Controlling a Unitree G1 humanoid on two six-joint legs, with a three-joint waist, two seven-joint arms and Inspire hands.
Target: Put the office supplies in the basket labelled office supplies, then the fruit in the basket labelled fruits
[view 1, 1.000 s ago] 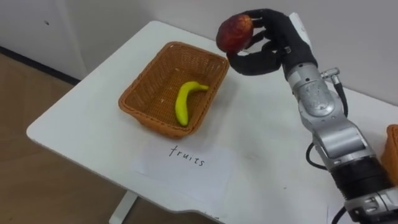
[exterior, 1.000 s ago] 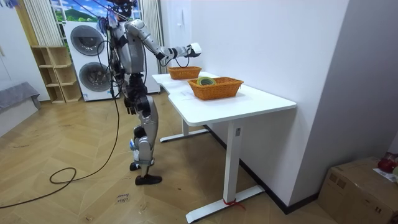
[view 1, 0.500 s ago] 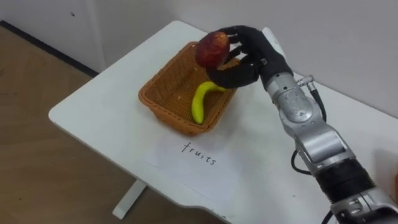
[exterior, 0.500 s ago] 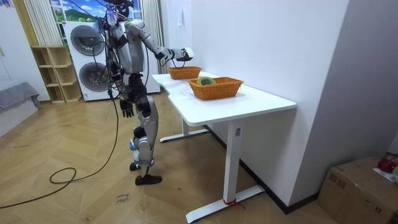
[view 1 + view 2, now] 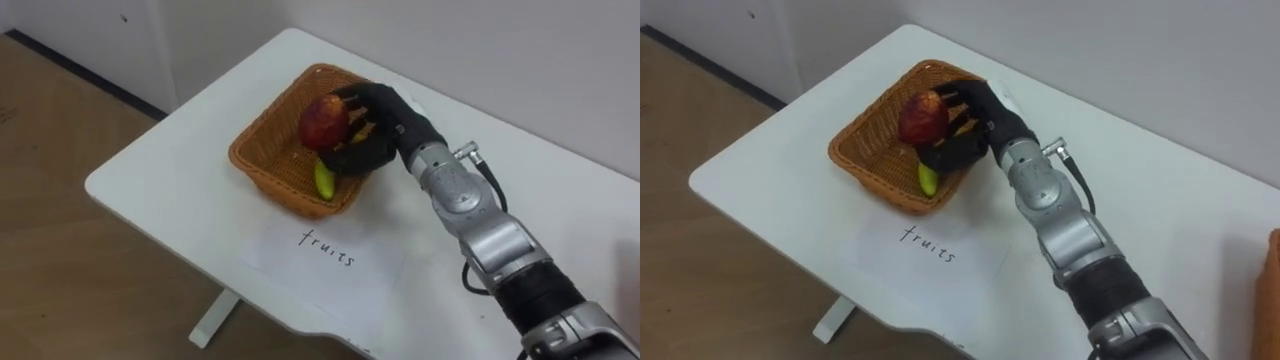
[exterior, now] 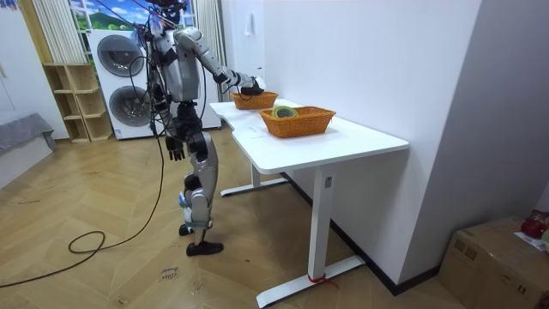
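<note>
Nearest on the white worktop (image 5: 150, 185) lies a sheet of paper (image 5: 325, 262) with a handwritten word. It sits just in front of a woven basket (image 5: 262, 150).

The right arm reaches in from the lower right. The right hand (image 5: 375, 128) is over the basket at about rim height, fingers and thumb curled round a red fruit (image 5: 322, 122). The fruit is held over the basket's opening.

A banana (image 5: 325, 181) lies in the basket below the hand. Its near, yellow-green end pokes out and the rest is hidden by the fingers and the fruit.

In the right eye view an orange sliver at the right edge is the cut-off side of a second basket (image 5: 1273, 285). The room view shows this basket (image 6: 296, 121) whole, nearer the camera on the same worktop, with something round and yellow-green (image 6: 283, 111) in it, too small to name.

The room view also shows the robot standing upright at the worktop's far end with its right arm stretched over the far basket. Its left hand (image 6: 175, 148) hangs by its hip, and how that hand is set cannot be told. Behind the robot stand stacked washing machines (image 6: 120, 86).
</note>
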